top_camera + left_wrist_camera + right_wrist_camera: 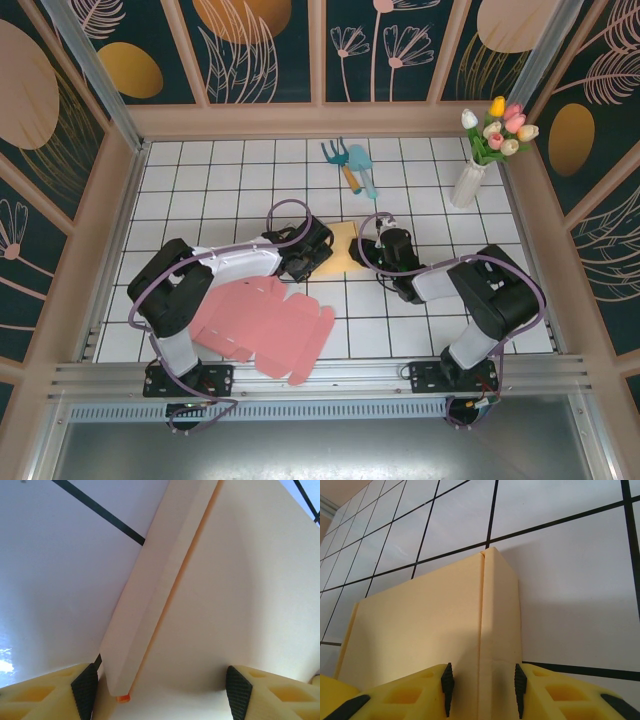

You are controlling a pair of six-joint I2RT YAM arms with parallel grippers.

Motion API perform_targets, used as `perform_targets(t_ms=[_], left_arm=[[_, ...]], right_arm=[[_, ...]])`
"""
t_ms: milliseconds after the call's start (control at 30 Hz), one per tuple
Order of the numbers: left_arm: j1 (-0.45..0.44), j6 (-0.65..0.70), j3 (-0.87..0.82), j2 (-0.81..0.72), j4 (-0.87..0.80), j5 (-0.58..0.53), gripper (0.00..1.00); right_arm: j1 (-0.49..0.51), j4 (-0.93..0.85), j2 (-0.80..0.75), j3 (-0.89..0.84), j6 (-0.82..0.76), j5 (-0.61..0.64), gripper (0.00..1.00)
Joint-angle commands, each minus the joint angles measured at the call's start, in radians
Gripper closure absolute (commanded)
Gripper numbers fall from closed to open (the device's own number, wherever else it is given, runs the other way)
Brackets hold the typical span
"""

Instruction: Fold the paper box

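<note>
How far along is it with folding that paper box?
Roughly midway, at a guess. Done: one side wall of the yellow box is folded up. In hand: the right gripper is part open around that wall, while the open left gripper straddles another flap. Left: the remaining walls look unfinished, and a pink blank lies flat and unfolded.

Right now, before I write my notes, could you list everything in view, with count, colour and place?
paper box: one, pale yellow, table centre, between the grippers.
flat die-cut cardboard sheet: one, pink, near left.
garden hand tools: two, teal, far centre.
vase: one, white, far right.
tulips: one bunch, white, pink, yellow, in the vase.
tiled table: one, white, black lines.
left gripper: one, yellow, black pads, open over the box.
right gripper: one, yellow, black pads, part open around the box's narrow side.
</note>
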Motion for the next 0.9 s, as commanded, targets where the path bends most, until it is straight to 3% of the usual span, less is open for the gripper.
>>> perform_targets(t_ms=[0, 467, 867], left_arm=[[0.023, 0.011, -0.048, 0.050, 0.013, -0.005, 0.30], [0.025, 0.028, -0.073, 0.032, 0.028, -0.007, 0.31], [0.025, 0.026, -0.076, 0.031, 0.029, 0.000, 0.31]], right_arm=[[0.009, -0.101, -0.007, -0.037, -0.026, -0.001, 0.59], [0.056, -0.208, -0.253, -0.060, -0.027, 0.034, 0.59], [0.057, -0.178, -0.186, -0.079, -0.028, 0.033, 0.56]])
